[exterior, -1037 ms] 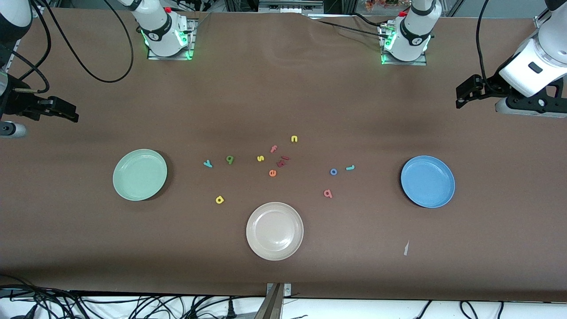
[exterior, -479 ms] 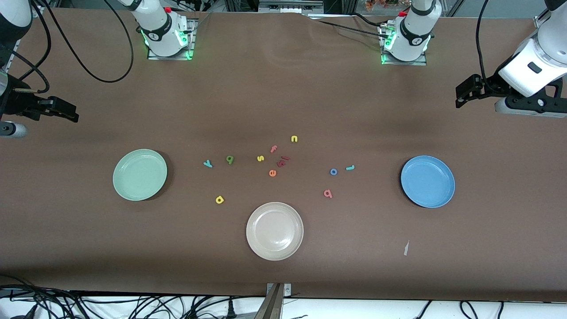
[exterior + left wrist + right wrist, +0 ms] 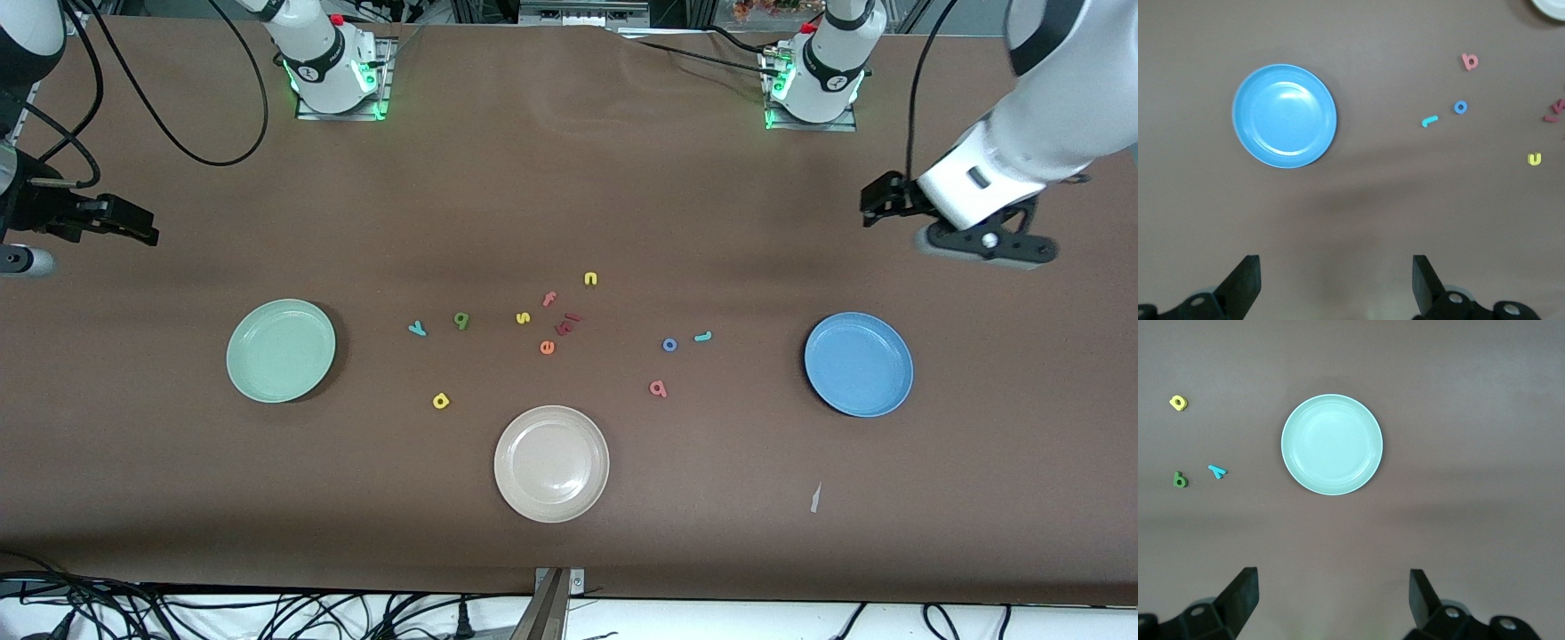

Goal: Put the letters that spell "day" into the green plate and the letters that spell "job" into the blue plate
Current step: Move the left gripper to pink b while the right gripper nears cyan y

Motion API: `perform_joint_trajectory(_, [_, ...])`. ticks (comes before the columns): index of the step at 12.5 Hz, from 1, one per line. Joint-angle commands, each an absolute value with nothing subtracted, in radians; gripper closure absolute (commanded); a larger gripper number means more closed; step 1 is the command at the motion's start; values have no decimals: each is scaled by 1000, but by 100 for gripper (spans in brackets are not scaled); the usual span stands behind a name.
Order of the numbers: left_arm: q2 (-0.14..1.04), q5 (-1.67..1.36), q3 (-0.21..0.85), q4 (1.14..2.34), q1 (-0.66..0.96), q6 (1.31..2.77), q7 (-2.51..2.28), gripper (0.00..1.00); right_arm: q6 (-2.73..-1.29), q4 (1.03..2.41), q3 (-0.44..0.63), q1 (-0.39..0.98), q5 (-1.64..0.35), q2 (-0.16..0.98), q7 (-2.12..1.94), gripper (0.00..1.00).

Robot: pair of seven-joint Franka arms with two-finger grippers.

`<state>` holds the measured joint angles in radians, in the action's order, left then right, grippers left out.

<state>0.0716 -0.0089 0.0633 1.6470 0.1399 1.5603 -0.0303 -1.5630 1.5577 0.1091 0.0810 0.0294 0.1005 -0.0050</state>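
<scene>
The teal y [image 3: 417, 329], the dark green letter [image 3: 460, 320] and the yellow loop letter [image 3: 441, 401] lie on the table between the green plate [image 3: 281, 350] and the white plate [image 3: 551, 463], all well apart from the green plate; the yellow loop letter is nearest the white plate. None of them is in the green plate.

The blue o [image 3: 669, 345] and the teal j [image 3: 702, 337] lie just beside each other, between the white plate and the blue plate [image 3: 858, 364], with the pink letter [image 3: 658, 388] near them and closer to the white plate. The blue plate holds nothing.

Farther from the white plate, a cluster holds a yellow s [image 3: 523, 317], a yellow n [image 3: 590, 279], a pink f [image 3: 549, 299], an orange e [image 3: 547, 348] and dark red pieces [image 3: 567, 324].

The left gripper [image 3: 1335, 283] hangs above the bare table near the blue plate, fingers spread, holding nothing. The right gripper [image 3: 1331, 600] hangs near the green plate, likewise spread and empty.
</scene>
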Motion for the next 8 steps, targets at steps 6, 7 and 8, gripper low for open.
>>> perform_joint_trajectory(6, [440, -29, 60, 1401, 324, 1662, -9, 0, -1614, 1555, 106, 185, -17, 191, -2, 0])
perform_joint_trajectory(7, [477, -31, 60, 1401, 336, 1733, -17, 0, -1627, 1555, 106, 207, -17, 218, -2, 0])
perform_joint_trajectory(8, [518, -31, 60, 1401, 337, 1806, -20, 0, -1653, 1555, 106, 225, -18, 245, -2, 0])
